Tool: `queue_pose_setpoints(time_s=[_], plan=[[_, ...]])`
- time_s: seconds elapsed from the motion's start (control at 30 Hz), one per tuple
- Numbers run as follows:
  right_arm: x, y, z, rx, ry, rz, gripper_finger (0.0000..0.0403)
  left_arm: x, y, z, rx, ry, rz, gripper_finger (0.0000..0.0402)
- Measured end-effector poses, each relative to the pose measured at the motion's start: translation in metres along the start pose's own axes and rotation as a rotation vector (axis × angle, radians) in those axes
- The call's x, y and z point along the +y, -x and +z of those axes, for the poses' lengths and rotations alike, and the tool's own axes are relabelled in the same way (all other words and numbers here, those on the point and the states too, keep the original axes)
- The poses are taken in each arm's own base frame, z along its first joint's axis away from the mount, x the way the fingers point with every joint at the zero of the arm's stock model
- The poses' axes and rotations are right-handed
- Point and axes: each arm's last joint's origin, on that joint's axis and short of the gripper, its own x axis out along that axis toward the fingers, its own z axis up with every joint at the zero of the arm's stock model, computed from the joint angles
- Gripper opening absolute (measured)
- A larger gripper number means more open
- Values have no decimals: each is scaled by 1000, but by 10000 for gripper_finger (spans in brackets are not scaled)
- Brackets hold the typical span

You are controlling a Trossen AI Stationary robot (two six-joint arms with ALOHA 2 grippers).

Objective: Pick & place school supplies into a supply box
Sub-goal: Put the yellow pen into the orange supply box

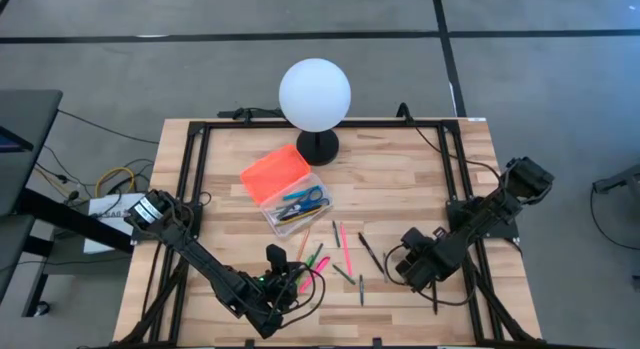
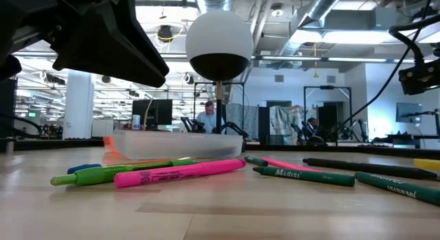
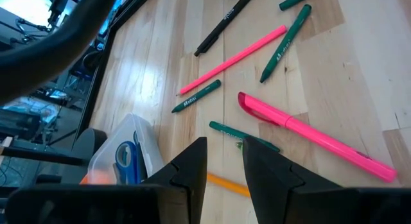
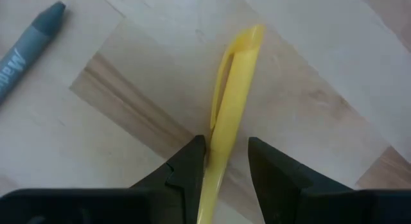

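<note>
Right up against the lens, the right gripper [image 4: 225, 163] has its two dark fingers set either side of a yellow pen [image 4: 232, 95] lying on the wood, jaws part open; whether the fingers press on it I cannot tell.

Biggest thing out there is the wooden table [image 1: 420, 189], pale planks inside a black frame, with the white globe lamp [image 1: 314, 94] at its far edge. Beyond it, an open workshop: bright ceiling lights, ducts, benches, a person seated well back.

Now the supply box [image 1: 285, 187], clear body with orange lid laid open, just in front of the lamp. Blue scissors [image 1: 305, 197] and a few pens are already inside, so the job looks partly done (call it early days).

Plenty left: a pink highlighter [image 3: 314, 135], a pink pencil [image 3: 234, 59], dark green pens [image 3: 196, 97] and a black pen [image 3: 221, 25] lie scattered between the arms.

Left gripper [image 3: 225, 166] hangs above that scatter, fingers slightly apart, holding nothing.
</note>
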Motion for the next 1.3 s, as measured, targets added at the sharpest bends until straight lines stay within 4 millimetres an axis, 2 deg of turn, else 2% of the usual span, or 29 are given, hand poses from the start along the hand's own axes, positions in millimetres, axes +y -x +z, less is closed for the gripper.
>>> queue_pose_setpoints(time_s=[0.17, 0.43, 0.5, 0.73, 1.0, 1.3], plan=[[0, 0, 3, 10, 35, 3, 108, 0, 0, 0, 0, 3, 0, 95], [2, -1, 6, 2, 83, 12, 22, 0, 0, 0, 0, 10, 0, 95], [1, -1, 7, -7, 104, 10, 11, 0, 0, 0, 0, 10, 0, 95], [4, -3, 13, -86, 226, 24, 34, 1, -1, 0, 3, 12, 2, 95], [8, -4, 27, -157, 284, 54, 11, 1, -2, 0, 5, 13, 4, 95], [16, -5, 53, -339, 352, 77, 20, 2, -2, -2, 21, 1, 8, 95]])
